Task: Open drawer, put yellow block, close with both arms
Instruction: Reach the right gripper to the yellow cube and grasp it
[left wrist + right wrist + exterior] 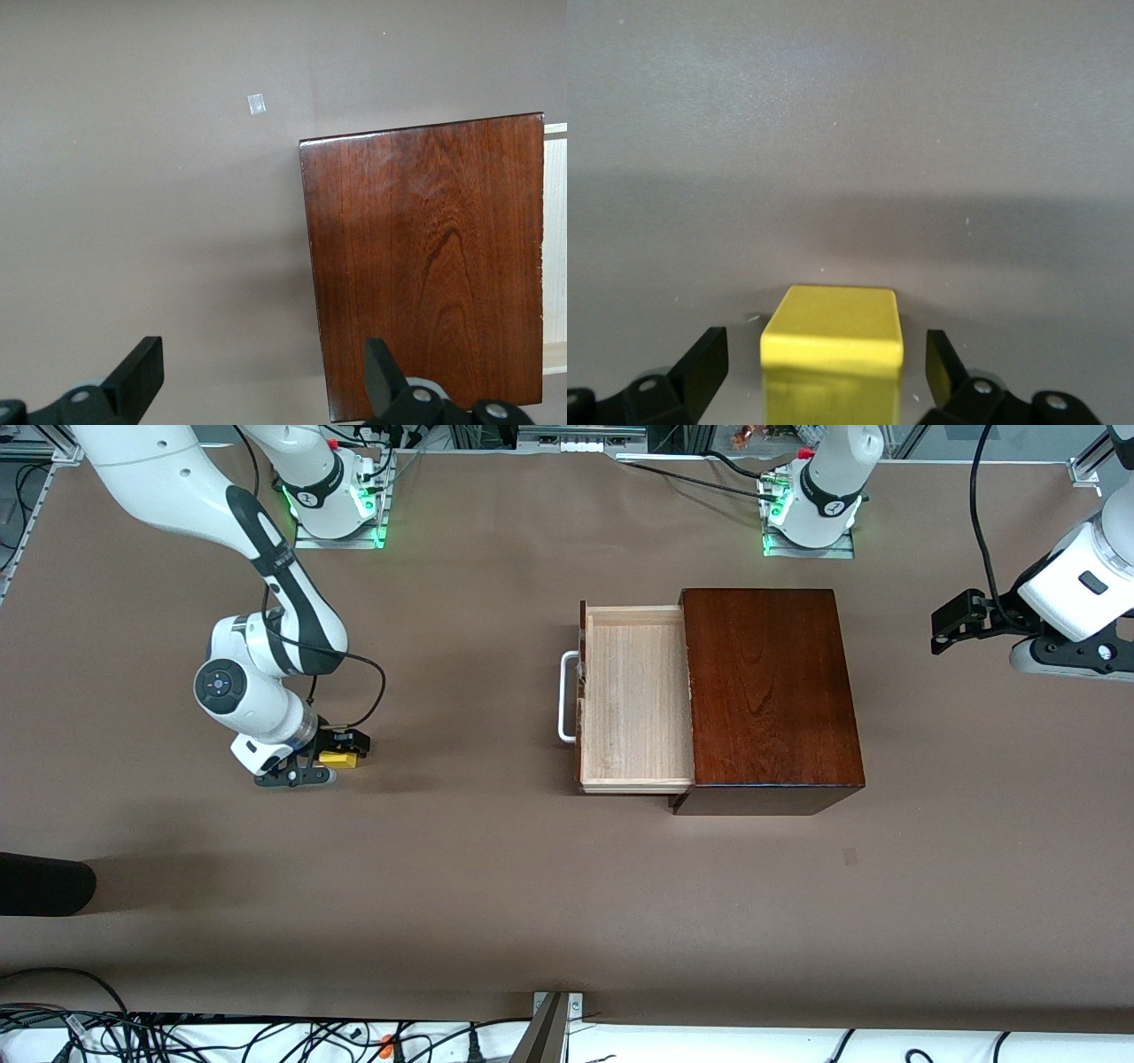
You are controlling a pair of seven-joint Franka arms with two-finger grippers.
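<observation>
Progress, as we judge it: drawer (pixel 633 695) already pulled out of the dark mahogany box (pixel 766 691), its pale wooden tray empty; block not yet lifted, not yet placed; closing with both arms not yet begun. We count one step of three done.

Item one, yellow block (pixel 337 759): small bright yellow piece with flat, clean faces and soft edges, resting on the brown table (pixel 496 886) toward the right arm's end, well apart from the drawer. In the right wrist view the yellow block (pixel 833 326) sits squarely between the two black fingers, a gap showing on each side.

Item two, right gripper (pixel 330 755): down at table level around the block, jaws apart, straddling it without pressing it. We hold that nothing is gripped yet.

Item three, left gripper (pixel 261 376): fingers spread wide and empty, over bare table and the edge of the box top toward the left arm's end; this arm waits.

Item four, drawer fittings: white U-shaped handle (pixel 567 695) on the dark front, facing the right arm's end of the table.

Remaining, in our view: close on the block, carry it over the tray, release, then push the drawer shut.
</observation>
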